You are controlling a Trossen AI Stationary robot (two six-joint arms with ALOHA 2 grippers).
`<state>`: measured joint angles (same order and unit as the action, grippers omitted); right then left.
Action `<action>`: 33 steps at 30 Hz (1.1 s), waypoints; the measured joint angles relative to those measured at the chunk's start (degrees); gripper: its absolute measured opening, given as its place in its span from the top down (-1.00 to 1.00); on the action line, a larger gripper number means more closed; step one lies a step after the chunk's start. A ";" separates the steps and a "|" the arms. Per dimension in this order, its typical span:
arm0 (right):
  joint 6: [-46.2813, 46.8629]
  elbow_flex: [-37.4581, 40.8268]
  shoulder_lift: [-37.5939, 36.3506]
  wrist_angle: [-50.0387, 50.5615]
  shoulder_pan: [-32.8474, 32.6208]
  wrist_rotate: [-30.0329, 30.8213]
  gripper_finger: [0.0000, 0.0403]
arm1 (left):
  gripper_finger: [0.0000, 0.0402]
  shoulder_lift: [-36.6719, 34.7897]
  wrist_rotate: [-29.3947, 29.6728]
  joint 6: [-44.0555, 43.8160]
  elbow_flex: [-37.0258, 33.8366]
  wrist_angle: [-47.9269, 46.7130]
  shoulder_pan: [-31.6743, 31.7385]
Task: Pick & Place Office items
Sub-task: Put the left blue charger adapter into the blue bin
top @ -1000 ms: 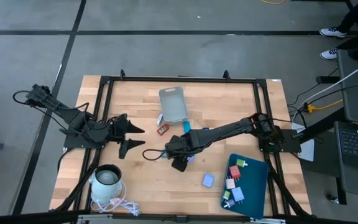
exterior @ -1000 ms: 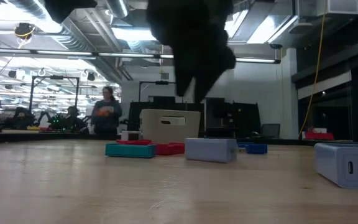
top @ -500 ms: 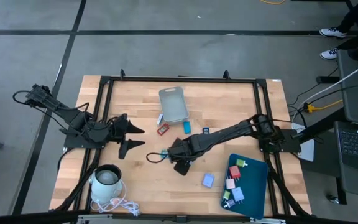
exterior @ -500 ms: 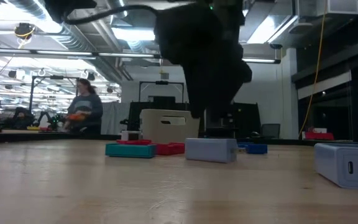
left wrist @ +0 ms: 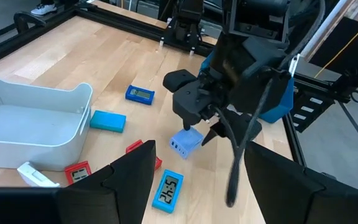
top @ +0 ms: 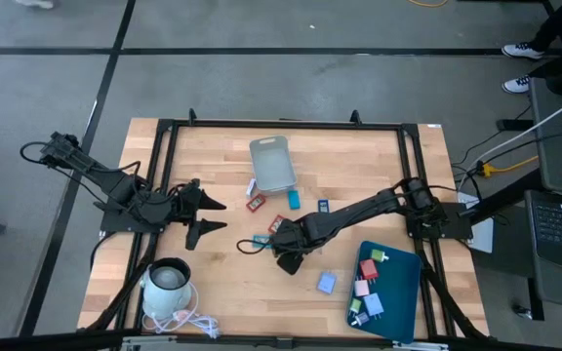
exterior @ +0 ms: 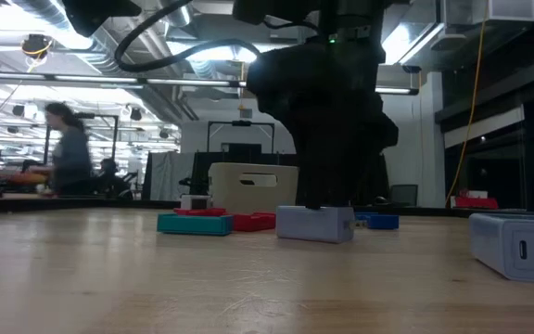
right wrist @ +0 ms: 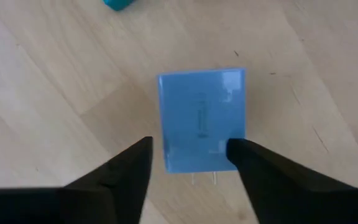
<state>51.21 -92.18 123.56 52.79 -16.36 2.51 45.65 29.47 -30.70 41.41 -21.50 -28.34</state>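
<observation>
Light-blue block [right wrist: 202, 118] on table, right pincer [right wrist: 188, 163] partly open, fingers straddling it.

Legible text: digits on the blue timer's display. Light blue block [right wrist: 202, 119] under the right wrist camera carries a faint embossed mark, too blurred to read. Small red piece [left wrist: 167, 191] beside the grey bin [left wrist: 23, 127] shows display segments, indistinct.

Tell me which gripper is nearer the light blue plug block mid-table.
Right. The right gripper is directly over the light blue plug block, fingers straddling it. The left gripper waits well off toward the table's left side.
</observation>
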 joint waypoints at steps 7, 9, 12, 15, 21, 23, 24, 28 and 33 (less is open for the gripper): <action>-1.28 0.13 -0.01 -0.19 0.69 -0.39 0.38 | -0.19 0.00 0.14 -0.04 0.00 0.00 0.00; -1.80 0.13 -0.01 -0.55 0.87 -0.70 0.53 | -0.19 0.00 0.56 -0.02 0.00 0.02 0.00; -1.94 0.13 -0.01 -1.17 1.12 -1.30 0.73 | -0.19 0.00 0.85 -0.02 0.00 0.00 0.00; -1.77 0.13 -0.01 -2.05 1.47 -3.20 0.80 | -0.19 0.00 0.85 0.13 0.00 -0.07 0.00; -0.50 -0.13 -0.03 -3.20 1.70 -4.23 0.38 | -0.19 0.00 0.87 0.42 0.00 -0.13 0.00; 0.39 -0.16 -0.06 -3.50 1.62 -3.53 0.17 | -0.19 -0.02 0.89 0.40 -0.24 0.22 0.00; 0.48 -0.16 -0.06 -3.38 1.62 -3.22 0.08 | -0.19 -0.06 0.89 0.38 -0.62 0.40 0.00; 1.18 0.04 -0.12 -2.96 1.69 -1.51 -0.16 | -0.19 -0.02 -0.17 -0.89 -2.52 0.76 0.00; 3.66 3.52 -0.98 -5.47 1.66 0.28 -0.17 | -0.19 -0.01 -0.59 -2.29 -3.63 0.75 0.00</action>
<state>54.87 -88.66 122.57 47.32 -14.71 2.79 45.64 28.88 -32.99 37.78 -20.75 -28.34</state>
